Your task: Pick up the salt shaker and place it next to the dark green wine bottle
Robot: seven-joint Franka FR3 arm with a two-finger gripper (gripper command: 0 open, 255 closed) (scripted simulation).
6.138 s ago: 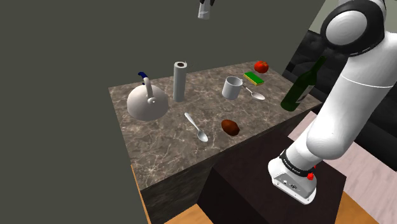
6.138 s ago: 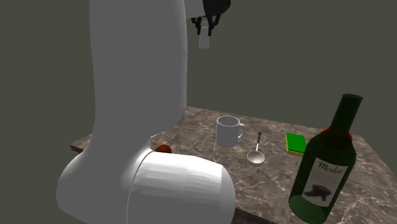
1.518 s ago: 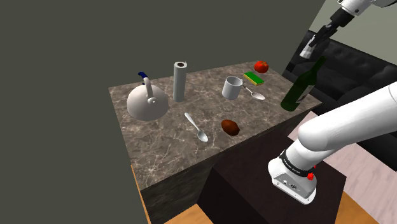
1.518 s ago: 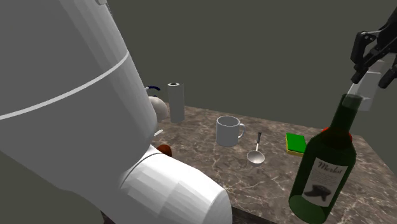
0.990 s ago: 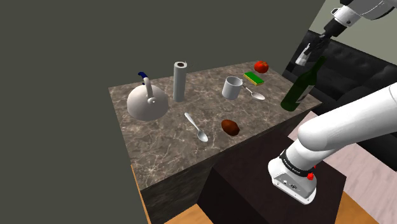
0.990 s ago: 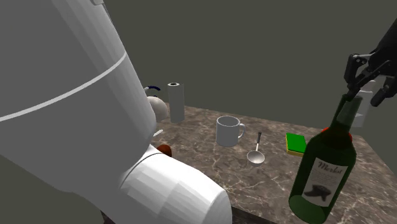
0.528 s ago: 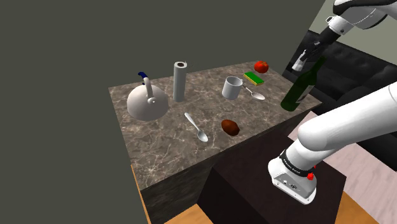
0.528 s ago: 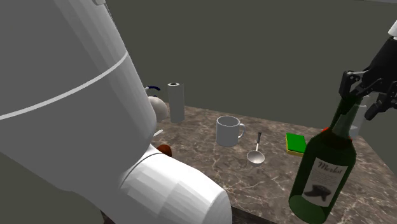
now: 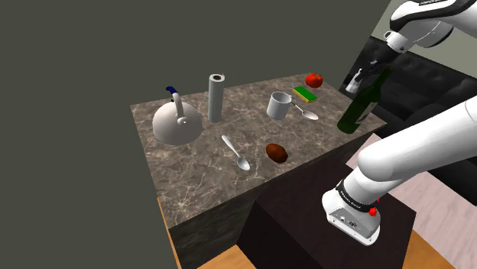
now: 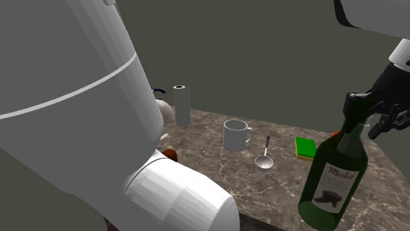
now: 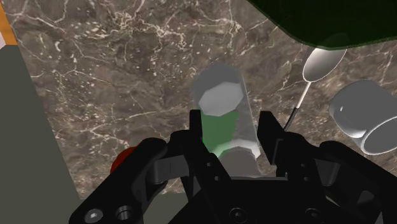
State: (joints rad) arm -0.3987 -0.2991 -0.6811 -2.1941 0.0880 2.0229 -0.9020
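Note:
The salt shaker (image 11: 219,95), a pale grey faceted piece, is clasped between the black fingers of my gripper (image 11: 232,125). In the shoulder view the gripper (image 9: 361,75) holds the shaker (image 9: 353,84) in the air beside the neck of the dark green wine bottle (image 9: 359,105), above the marble table (image 9: 199,160). From the second exterior view the gripper (image 10: 368,113) sits just behind the top of the bottle (image 10: 332,177), whose neck hides most of the shaker. The bottle stands upright near the table's corner.
A white mug (image 9: 279,105), a spoon (image 9: 308,114), a green-and-yellow sponge (image 9: 306,94) and a red tomato (image 9: 313,79) lie close by. Farther along are a brown lump (image 9: 277,153), a second spoon (image 9: 237,153), a paper roll (image 9: 215,98) and a kettle (image 9: 176,122).
The gripper, still holding the shaker, has come down and drifted toward the shoulder view's left, from above the bottle's top to beside its neck.

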